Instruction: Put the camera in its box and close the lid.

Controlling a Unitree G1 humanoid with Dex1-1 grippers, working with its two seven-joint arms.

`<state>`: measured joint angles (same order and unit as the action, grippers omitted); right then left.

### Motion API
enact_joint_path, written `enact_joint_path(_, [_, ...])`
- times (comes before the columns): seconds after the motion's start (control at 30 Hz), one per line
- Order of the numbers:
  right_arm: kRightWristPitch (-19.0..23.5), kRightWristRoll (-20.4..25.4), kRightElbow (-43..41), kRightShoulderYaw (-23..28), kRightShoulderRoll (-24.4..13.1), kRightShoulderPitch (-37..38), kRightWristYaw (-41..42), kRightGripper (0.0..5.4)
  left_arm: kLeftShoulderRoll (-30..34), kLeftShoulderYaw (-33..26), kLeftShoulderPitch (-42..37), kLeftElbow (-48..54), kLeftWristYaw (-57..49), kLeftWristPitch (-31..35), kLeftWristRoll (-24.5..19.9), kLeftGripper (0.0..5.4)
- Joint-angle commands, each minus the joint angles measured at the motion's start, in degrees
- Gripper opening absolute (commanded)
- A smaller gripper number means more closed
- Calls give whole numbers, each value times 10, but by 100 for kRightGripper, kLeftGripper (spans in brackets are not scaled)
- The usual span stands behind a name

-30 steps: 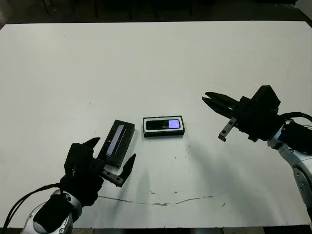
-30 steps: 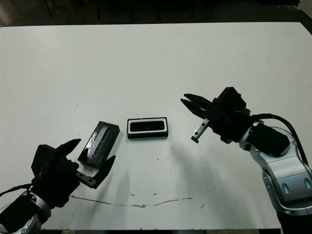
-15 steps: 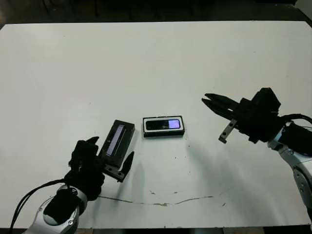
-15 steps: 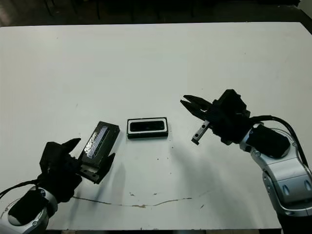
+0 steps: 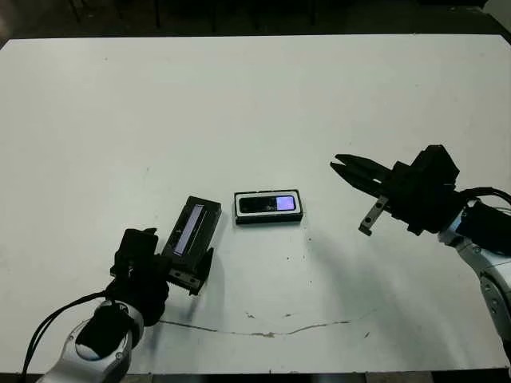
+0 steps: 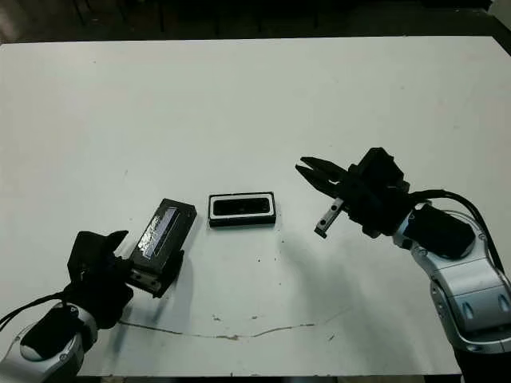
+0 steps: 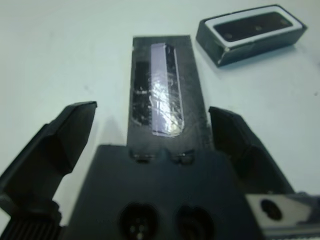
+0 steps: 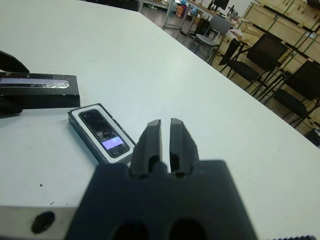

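The camera lies inside the box at the table's middle, its bluish-purple screen facing up. Left of it, the black lid lies flat and apart from the box, silvery patch upward. My left gripper is open, with one finger on each side of the lid's near end; I cannot see the fingers touching it. My right gripper hovers to the right of the box, fingers shut with nothing between them. In the right wrist view the camera in its box lies just beyond them.
A thin brown scuff line runs along the white table near its front edge. Beyond the table's far side stand black chairs and wooden crates.
My left gripper has moved forward to the lid, so its open fingers now flank the lid's near end. The right arm, box and camera have stayed put.
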<state>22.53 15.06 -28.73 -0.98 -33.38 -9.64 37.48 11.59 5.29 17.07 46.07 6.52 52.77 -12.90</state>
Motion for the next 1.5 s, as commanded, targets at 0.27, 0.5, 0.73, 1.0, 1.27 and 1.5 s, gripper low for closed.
enact_joint_path(0.27, [12,-13,-16,1,-12,13,-8,0,11,-17,-18,-59,35,33,-54,539])
enact_joint_path(0.5, [27,-12,-34,5,-14,14,-14,0,91,46,-26,-75,53,-23,10,522])
enact_joint_path(0.73, [18,-13,-32,6,-12,14,-12,0,95,56,-15,-71,45,-55,31,405])
enact_joint_path(1.0, [19,-17,-29,3,-12,12,-13,0,142,41,-22,-60,100,-42,16,284])
enact_joint_path(1.27, [16,-20,-27,5,-11,14,-10,0,70,-28,-22,-21,81,57,-75,284])
enact_joint_path(1.5, [19,-20,-25,4,-11,14,-11,0,62,-178,-145,-33,106,177,-195,284])
